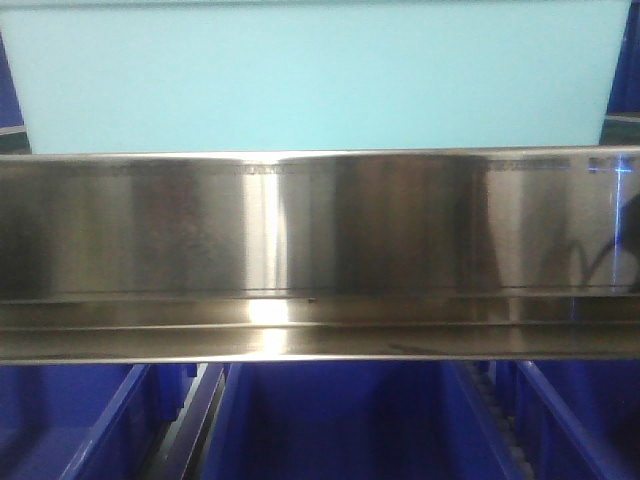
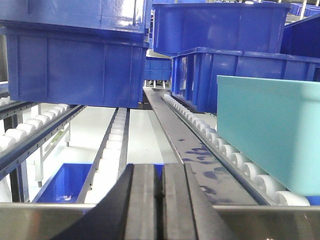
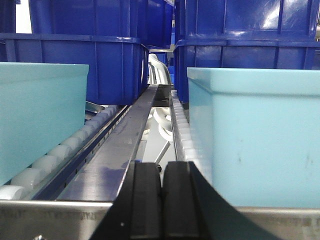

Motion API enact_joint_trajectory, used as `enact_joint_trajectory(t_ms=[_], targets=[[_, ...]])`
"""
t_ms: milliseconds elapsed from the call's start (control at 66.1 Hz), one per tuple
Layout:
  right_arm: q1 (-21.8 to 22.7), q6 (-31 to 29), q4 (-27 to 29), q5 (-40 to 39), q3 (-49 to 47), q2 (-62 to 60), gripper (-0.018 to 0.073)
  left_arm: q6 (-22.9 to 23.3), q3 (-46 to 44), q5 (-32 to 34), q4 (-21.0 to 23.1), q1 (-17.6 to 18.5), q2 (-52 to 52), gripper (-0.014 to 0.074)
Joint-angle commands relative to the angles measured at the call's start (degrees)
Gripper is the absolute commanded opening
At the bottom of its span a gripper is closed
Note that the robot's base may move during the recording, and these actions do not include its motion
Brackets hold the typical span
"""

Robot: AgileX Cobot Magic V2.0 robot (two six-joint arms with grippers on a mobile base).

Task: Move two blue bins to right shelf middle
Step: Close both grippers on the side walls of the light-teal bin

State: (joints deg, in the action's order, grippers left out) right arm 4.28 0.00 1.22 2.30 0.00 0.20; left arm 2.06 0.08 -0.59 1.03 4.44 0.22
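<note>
My left gripper (image 2: 161,172) has its fingers together, empty. My right gripper (image 3: 161,170) is the same, and two pale blue bins (image 3: 255,140) sit on rollers (image 3: 50,162) before it.

aqua bin (image 1: 310,75) base behind rail (image 1: 320,230), top cropped

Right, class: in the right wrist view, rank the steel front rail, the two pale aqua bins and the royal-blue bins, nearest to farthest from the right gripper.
1. Steel front rail, below the right gripper.
2. Left pale aqua bin and right pale aqua bin, either side; too close to call.
3. Royal-blue bins, at the back.
</note>
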Motion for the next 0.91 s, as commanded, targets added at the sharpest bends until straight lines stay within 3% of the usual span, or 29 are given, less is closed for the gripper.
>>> enact_joint_trajectory(t_ms=[0,756,892], targets=[[0.13,-0.36,-0.52,-1.04,0.0,-0.2,-0.0165,0.0,-0.08,1.14,-0.1,0.26,-0.22,-0.0111],[0.13,-0.36,-0.52,-1.04,0.0,-0.2,-0.0165,0.0,-0.08,3.55,-0.08,0.26,-0.22,-0.0111],[0.13,-0.36,-0.52,-4.42,0.0,-0.2,-0.0165,0.0,-0.08,3.17,-0.08,0.26,-0.22,-0.0111]])
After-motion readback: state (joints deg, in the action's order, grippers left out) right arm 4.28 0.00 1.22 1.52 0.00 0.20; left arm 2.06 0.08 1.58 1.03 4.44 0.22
